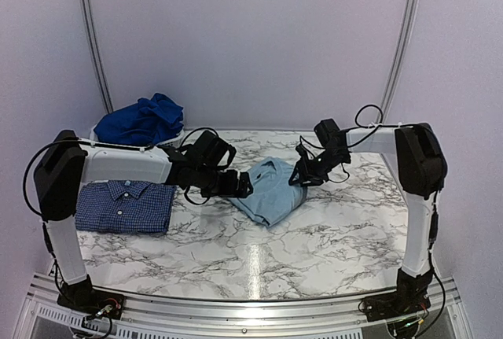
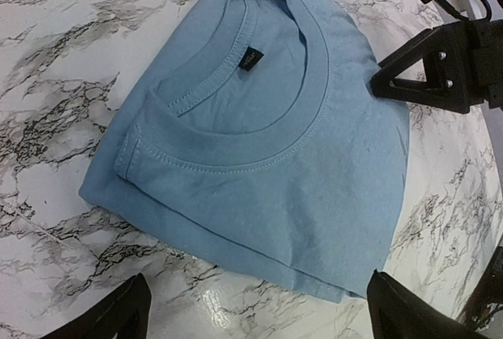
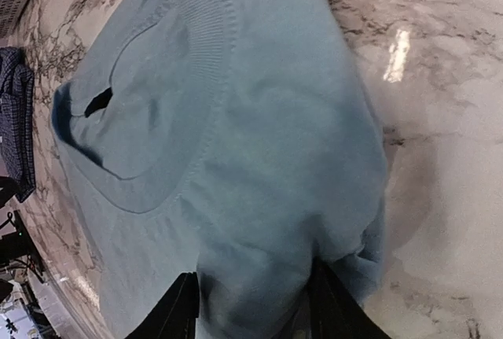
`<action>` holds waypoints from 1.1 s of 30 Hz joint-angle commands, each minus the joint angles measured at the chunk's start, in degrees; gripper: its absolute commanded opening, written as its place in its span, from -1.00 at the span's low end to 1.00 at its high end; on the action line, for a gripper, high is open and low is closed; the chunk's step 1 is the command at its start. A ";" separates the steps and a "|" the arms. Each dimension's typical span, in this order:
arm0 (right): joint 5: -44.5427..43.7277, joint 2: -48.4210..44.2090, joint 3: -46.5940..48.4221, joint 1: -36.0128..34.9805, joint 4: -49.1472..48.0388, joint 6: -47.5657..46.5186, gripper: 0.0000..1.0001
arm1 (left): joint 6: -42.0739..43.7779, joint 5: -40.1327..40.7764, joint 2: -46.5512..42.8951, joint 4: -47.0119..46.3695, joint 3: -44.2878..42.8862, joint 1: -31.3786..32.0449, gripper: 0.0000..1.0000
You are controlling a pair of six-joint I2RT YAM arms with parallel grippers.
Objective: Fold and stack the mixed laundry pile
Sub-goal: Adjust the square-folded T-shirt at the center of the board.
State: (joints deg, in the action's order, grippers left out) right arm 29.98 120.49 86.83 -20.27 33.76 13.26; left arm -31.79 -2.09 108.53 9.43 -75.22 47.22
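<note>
— Where is the T-shirt [image 1: 271,189] to be found?
— It is laid folded on the bench [image 1: 330,237], about the middle, a little toward the far side. Its neck opening is turned upward, and a small dark label is seen inside the collar.
— And the rest of the laundry?
— A checked shirt [image 1: 126,207] is laid folded flat at the left of the bench, apart from the T-shirt. Blue clothes [image 1: 143,121] are heaped unfolded at the far left, well apart from both.
— How is the left gripper [image 1: 242,185] held?
— It is held over the T-shirt's left edge with its jaws spread wide. Nothing is held between them. In its wrist view the folded cloth is seen below, with one finger at each lower corner of the picture.
— And the right gripper [image 1: 302,175]?
— It is set low at the T-shirt's far right edge. Its fingers [image 3: 182,311] are seen partly apart, and a bunched fold of the cloth is lodged between them. Whether that fold is pinched or only lying loose there cannot be told, since the wrist view is blurred at that spot.
— How are the two grippers placed relative to each other?
— They are set on opposite sides of the T-shirt, which is spanned between them.
— How is the cloth lying?
— It is rumpled by the right gripper. Elsewhere it is spread flat on the bench, with its folded edges stacked unevenly at the near side.
</note>
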 commanded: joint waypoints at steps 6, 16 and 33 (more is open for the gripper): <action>9.07 -12.88 -2.42 -12.66 2.76 6.94 0.06 | -1.87 -2.80 -6.97 -0.51 5.71 -4.29 0.98; 8.26 -26.80 -27.11 -0.41 -7.98 8.89 0.32 | 2.99 -8.44 -3.50 0.07 1.98 -4.26 0.73; 10.53 -23.60 -31.58 -2.04 -22.32 12.30 0.09 | 7.09 -0.22 7.24 5.19 -8.53 -10.10 0.29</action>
State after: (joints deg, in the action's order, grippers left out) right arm 42.50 94.59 48.88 -24.47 14.37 26.30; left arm -26.00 -3.88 115.09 12.71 -81.97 40.01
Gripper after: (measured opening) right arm 0.553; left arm 0.658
